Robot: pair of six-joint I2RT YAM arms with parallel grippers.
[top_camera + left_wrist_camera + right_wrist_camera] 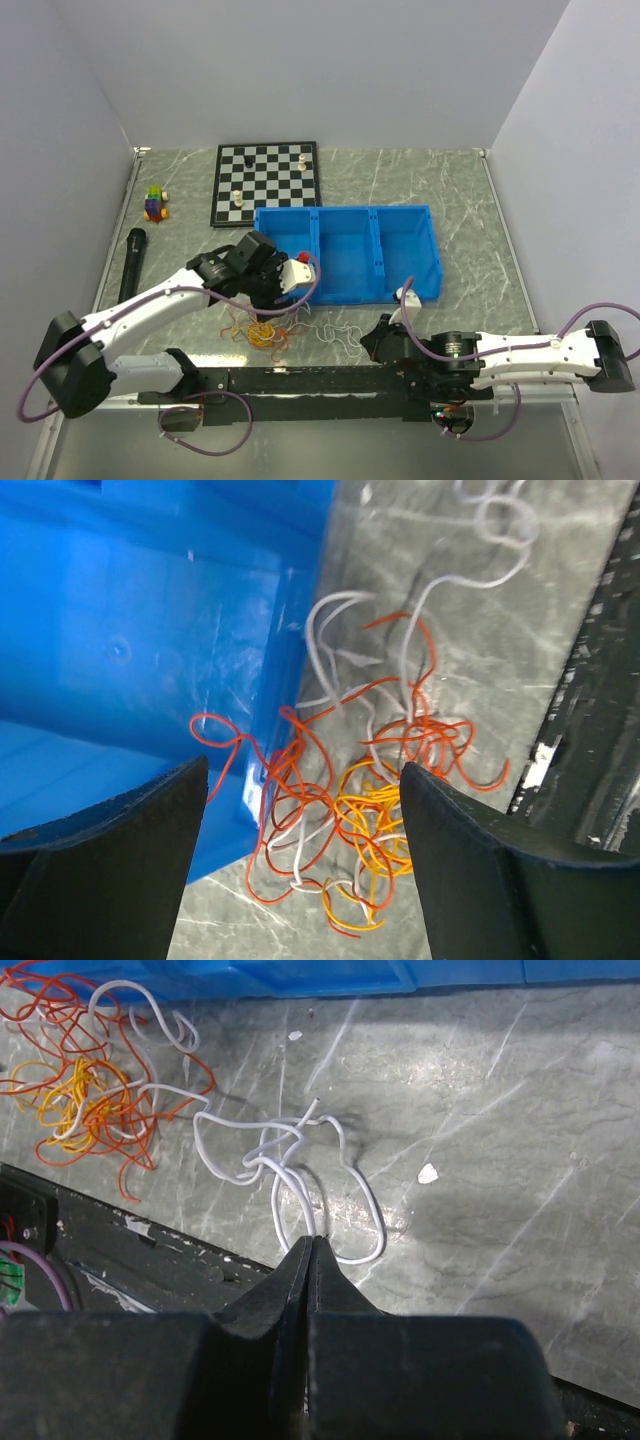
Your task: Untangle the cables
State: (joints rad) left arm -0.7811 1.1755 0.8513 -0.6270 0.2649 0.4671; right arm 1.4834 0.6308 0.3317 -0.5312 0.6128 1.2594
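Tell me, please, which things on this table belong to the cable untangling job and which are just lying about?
Job:
- cables
- white cable, pinched by the right end effector
- left end effector, open over the tangle

Lying about:
- blue bin
- chessboard with its pieces
- microphone
- toy blocks

You're looking at cables (350,810) in orange, red-orange, yellow and white. Your bench (470,200) is grey stone-patterned with pale veins running through it. The bin (345,211) is solid bright blue, the chessboard (270,190) is black-and-white checked, and the arm cords (597,306) are pale purple.
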